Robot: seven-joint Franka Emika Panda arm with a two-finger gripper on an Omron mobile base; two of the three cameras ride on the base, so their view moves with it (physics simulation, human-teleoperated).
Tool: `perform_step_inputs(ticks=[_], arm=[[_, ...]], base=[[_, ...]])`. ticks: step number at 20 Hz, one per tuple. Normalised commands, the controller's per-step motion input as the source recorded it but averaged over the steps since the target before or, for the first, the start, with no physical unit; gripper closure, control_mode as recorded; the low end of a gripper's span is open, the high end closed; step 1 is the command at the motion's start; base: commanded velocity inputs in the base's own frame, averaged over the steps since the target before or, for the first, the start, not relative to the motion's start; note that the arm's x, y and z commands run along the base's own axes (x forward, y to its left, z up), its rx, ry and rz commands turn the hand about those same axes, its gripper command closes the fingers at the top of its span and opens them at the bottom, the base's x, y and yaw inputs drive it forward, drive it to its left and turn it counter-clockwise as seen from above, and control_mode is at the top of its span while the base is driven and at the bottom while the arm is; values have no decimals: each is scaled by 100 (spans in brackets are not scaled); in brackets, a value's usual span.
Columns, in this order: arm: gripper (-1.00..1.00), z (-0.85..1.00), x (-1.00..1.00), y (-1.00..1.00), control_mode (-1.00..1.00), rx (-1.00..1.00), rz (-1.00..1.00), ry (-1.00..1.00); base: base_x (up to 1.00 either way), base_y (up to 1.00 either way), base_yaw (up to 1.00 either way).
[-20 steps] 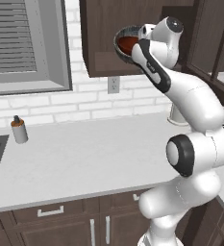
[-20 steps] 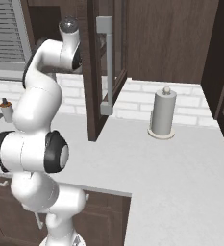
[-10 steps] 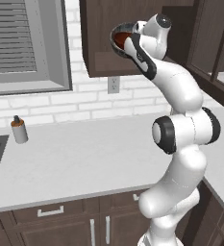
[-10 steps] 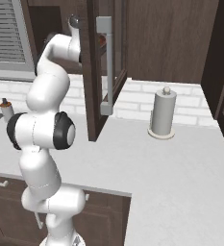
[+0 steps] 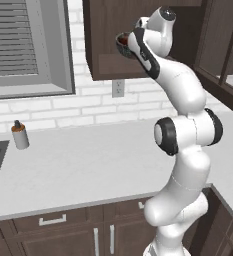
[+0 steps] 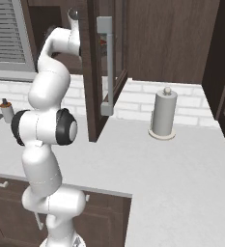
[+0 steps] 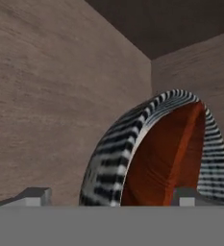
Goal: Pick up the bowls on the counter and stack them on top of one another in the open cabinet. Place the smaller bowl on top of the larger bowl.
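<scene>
Scene: a white arm (image 5: pixel 183 135) is raised from the bench (image 5: pixel 88 165) into the open cabinet (image 5: pixel 108 45), a small bowl (image 5: pixel 123 42) at its tip.
Fingers: the fingers (image 7: pixel 108 194) are open astride a bowl rim, one tip outside the striped wall, the other inside near the red.
Small bowl: let go between the open tips, its mouth turned to one side; in the left base view it is seen just inside the cabinet mouth, above the shelf floor.
Large bowl: it is not made out for certain in any picture; whether it already sits in the cabinet cannot be told.
Progress: the small bowl is judged lifted and carried to the cabinet and set down; whether in the large bowl cannot be told. Left to do: the open hand must be drawn back out of the cabinet.
Left base view: bowl, hand and cabinet front are seen together, with a bottle (image 5: pixel 20 136) well off on the bench.
Right base view: the cabinet door (image 6: pixel 102 72) edge-on screens the hand; a paper-towel roll (image 6: pixel 163 115) is seen far from the fingers.
Hand view: striped wall with red inside it, and bare cabinet walls beyond the tips.
</scene>
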Motion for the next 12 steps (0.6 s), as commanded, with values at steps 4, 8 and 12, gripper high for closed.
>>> perform_step_inputs(ticks=[4,8,12], arm=[[-100,-10,-41,34,-100,-21,0,-15],[-100,-16,-66,21,-100,-26,0,-30],[-100,23,-100,1,-100,-7,0,-28]], base=[[0,0,0],[0,0,0],[0,0,0]])
